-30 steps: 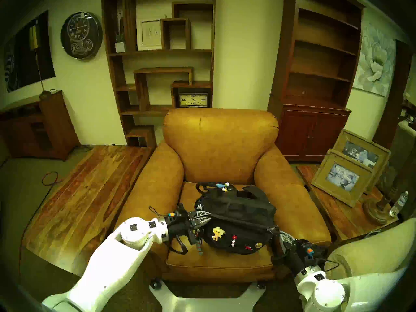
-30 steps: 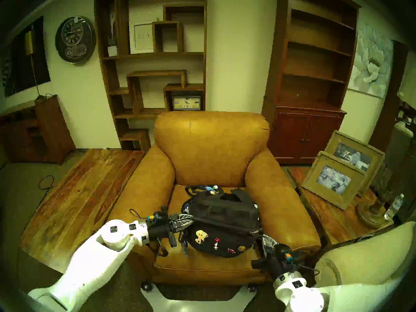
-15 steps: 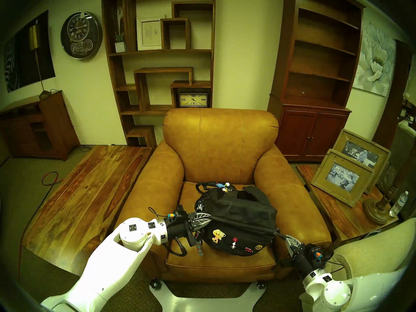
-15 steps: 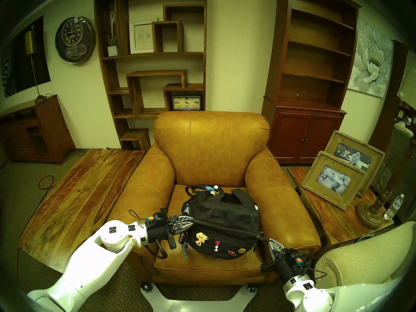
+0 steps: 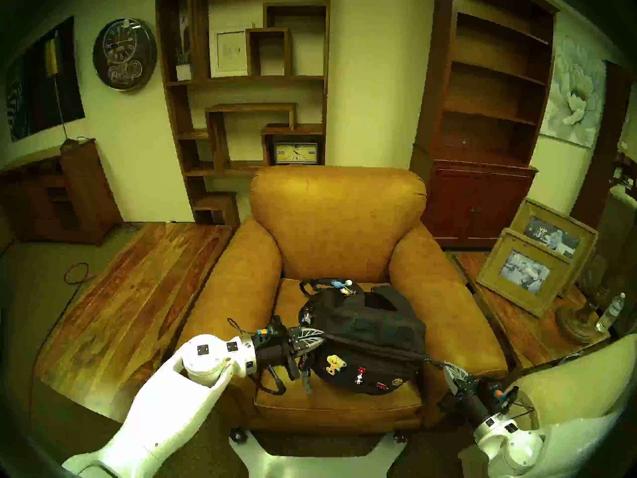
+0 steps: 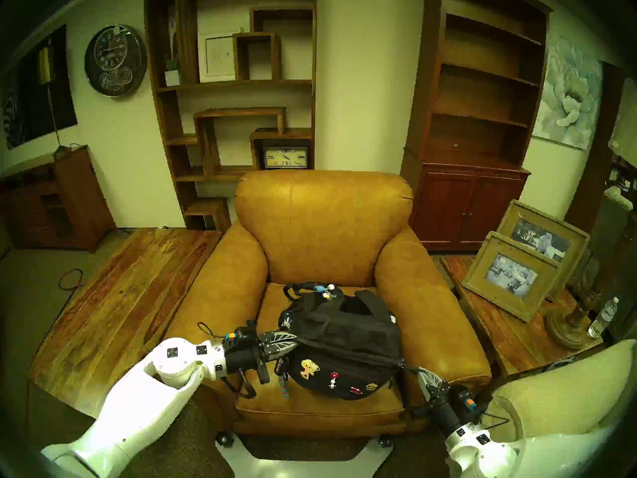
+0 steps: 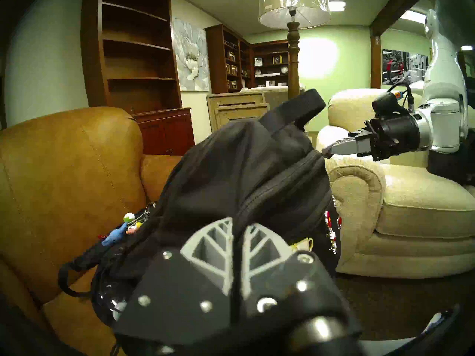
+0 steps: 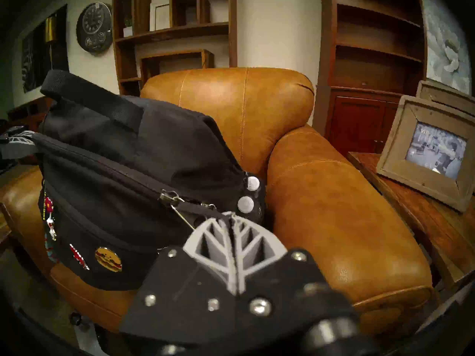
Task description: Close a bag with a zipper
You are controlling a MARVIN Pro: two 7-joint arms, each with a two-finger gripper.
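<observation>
The black backpack (image 5: 372, 325) lies on the armchair seat, its pin-covered pocket (image 5: 362, 370) facing me. The zipper (image 5: 375, 348) runs along the pocket's top edge, stretched taut between both grippers. Its slider (image 8: 168, 196) sits near the bag's right end, and the teeth to its left look joined. My left gripper (image 5: 320, 334) is shut on the bag's left end, and the left wrist view (image 7: 237, 219) shows it pinching fabric. My right gripper (image 5: 444, 365) is shut on the zipper's black pull strap (image 8: 205, 209), just right of the bag.
The tan leather armchair (image 5: 337, 225) has armrests on both sides of the bag. A cream armchair (image 5: 568, 391) stands close behind my right arm. A side table with photo frames (image 5: 524, 270) and a water bottle (image 5: 612, 311) is at the right, and a low wooden table (image 5: 131, 294) is at the left.
My right gripper has moved right and toward me with the pull strap, drawing the slider and the bag's right end along. My left gripper has stayed put.
</observation>
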